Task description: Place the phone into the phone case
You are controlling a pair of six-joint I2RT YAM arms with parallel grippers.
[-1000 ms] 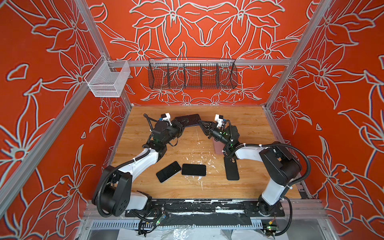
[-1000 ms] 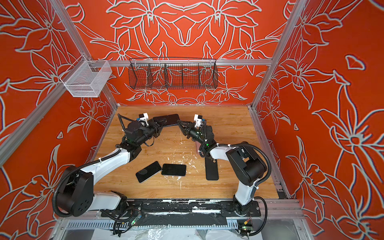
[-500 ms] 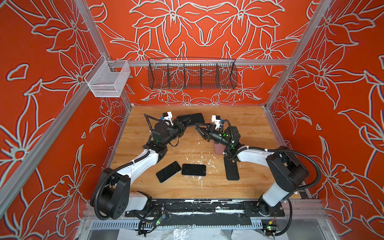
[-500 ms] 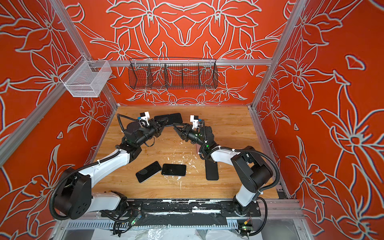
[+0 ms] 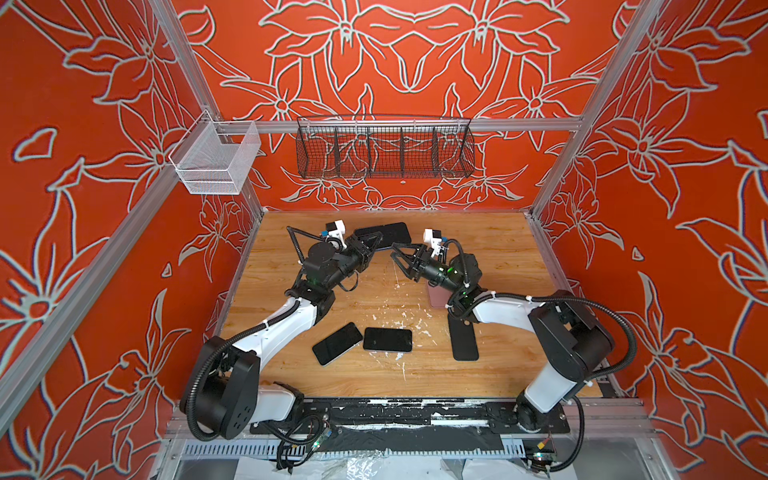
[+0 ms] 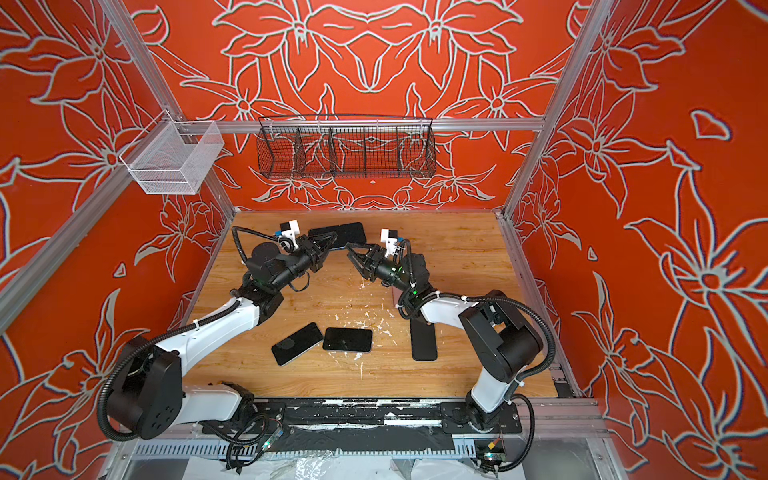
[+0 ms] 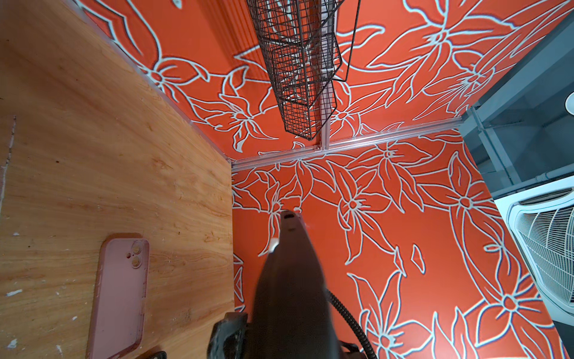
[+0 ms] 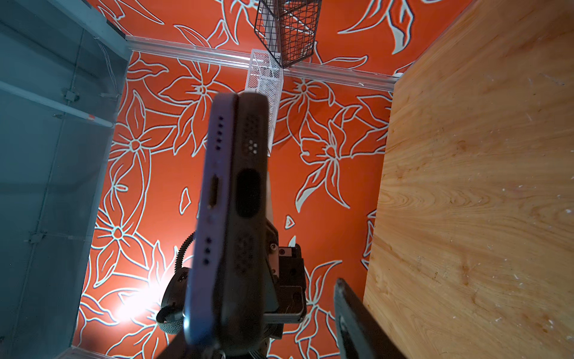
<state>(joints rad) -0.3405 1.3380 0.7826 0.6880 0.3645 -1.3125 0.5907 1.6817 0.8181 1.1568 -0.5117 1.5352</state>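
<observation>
1. The left gripper, jaws closed on a black phone case, holds it clear of the worktop toward 12 o'clock in both top views.
2. The phone lies against that case. In the right wrist view its lilac bottom edge sits beside the case's perforated bottom edge, touching it but not covered by it.
3. The right gripper stands just beside the free end of the pair, jaws spread and gripping nothing.
4. A pink case lies flat toward 3 o'clock, partly under the right arm.
5. At 6 o'clock a dark phone lies just beside a second dark phone. A spare black case rests at 5 o'clock.
</observation>
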